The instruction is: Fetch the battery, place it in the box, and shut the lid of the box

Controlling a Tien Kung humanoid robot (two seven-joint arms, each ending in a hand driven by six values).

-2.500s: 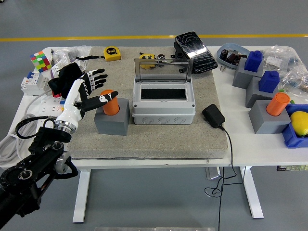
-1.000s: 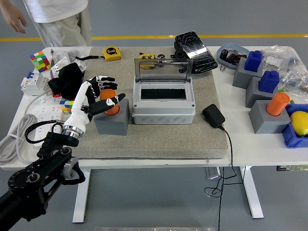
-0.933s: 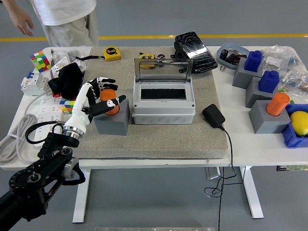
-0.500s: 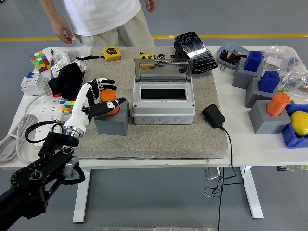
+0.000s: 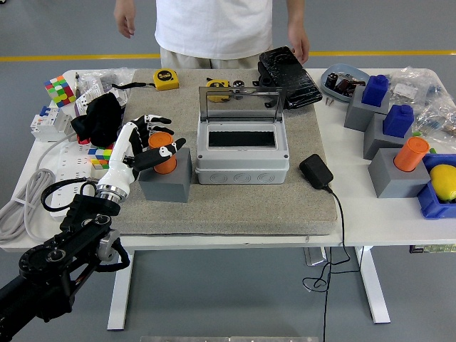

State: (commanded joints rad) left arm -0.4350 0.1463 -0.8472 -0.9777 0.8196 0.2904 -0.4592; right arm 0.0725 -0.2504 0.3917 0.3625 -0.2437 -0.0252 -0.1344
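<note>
Battery [image 5: 162, 146], an orange cylinder, stands upright in a grey block holder [image 5: 165, 178] on the beige mat [image 5: 235, 203] that covers the middle of the white bench [image 5: 370, 221]. Left robot hand [image 5: 147, 140] reaches in from the lower left and cups the battery, thumb in front of it and fingers [image 5: 158, 121] curved around its far side; whether it truly grips the battery cannot be told from this view. Just right of the holder sits the grey box [image 5: 242, 153], its interior exposed and its transparent lid [image 5: 241, 104] standing upright at the rear edge. A black power adapter [image 5: 315, 172] lies on the mat to the right of the box, its cable hanging over the near bench edge. A yellow tape measure [image 5: 167, 78] rests near the far edge, and a colourful cube [image 5: 59, 90] sits at the far left corner. A second orange cylinder [image 5: 412, 153] stands in a grey block at the right side. At the far side a person in a white shirt [image 5: 214, 28] stands with one hand [image 5: 299, 51] beside a black case [image 5: 288, 71].
</note>
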